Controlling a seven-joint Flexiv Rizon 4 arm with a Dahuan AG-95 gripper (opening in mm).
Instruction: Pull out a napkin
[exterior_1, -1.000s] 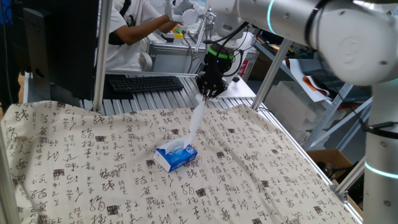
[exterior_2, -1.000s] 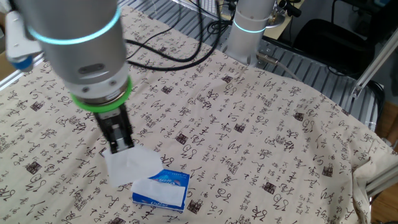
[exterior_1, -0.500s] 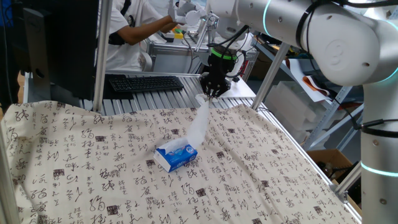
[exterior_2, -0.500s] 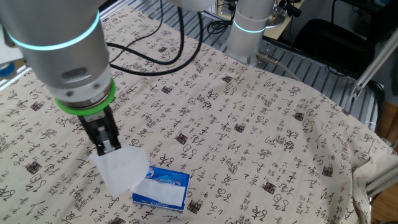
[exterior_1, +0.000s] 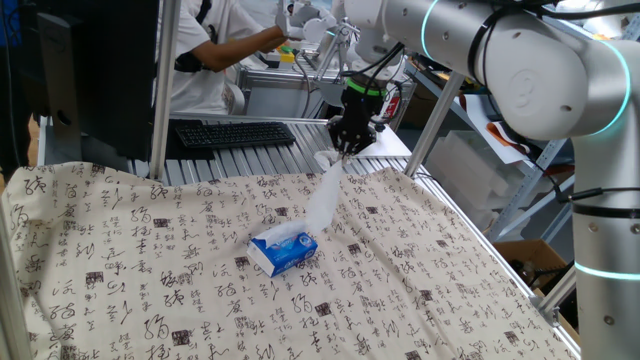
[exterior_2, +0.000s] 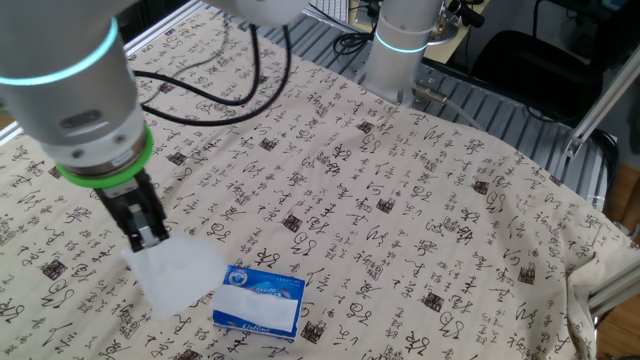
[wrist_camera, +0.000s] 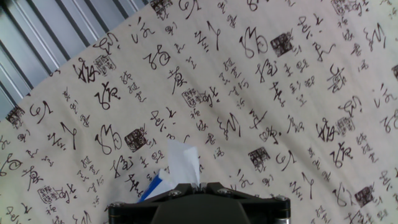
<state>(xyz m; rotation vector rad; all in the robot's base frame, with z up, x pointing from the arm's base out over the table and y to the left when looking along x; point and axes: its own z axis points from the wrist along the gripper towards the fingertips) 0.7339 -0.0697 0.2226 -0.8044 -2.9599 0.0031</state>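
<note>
Gripper (exterior_1: 343, 149) high above the surface (exterior_1: 420, 270), pinched shut on the top of a white napkin (exterior_1: 322, 198) hanging down toward the blue tissue box (exterior_1: 283, 250) on the calligraphy-print cloth. From the other fixed view, gripper (exterior_2: 148, 240) clamped on the napkin (exterior_2: 172, 272), just left of the tissue box (exterior_2: 259, 304). Through the hand view, napkin (wrist_camera: 184, 163) seen below, over the box (wrist_camera: 152, 185).

This is looking like a robotics lab. In the upper left of one fixed view a person (exterior_1: 215, 45) is working at a bench with a keyboard (exterior_1: 233, 133), aluminium frame posts (exterior_1: 165, 90) are standing around the cloth-covered desk (exterior_1: 120, 270), and cables (exterior_2: 250, 75) are hanging from the robot arm above it.
</note>
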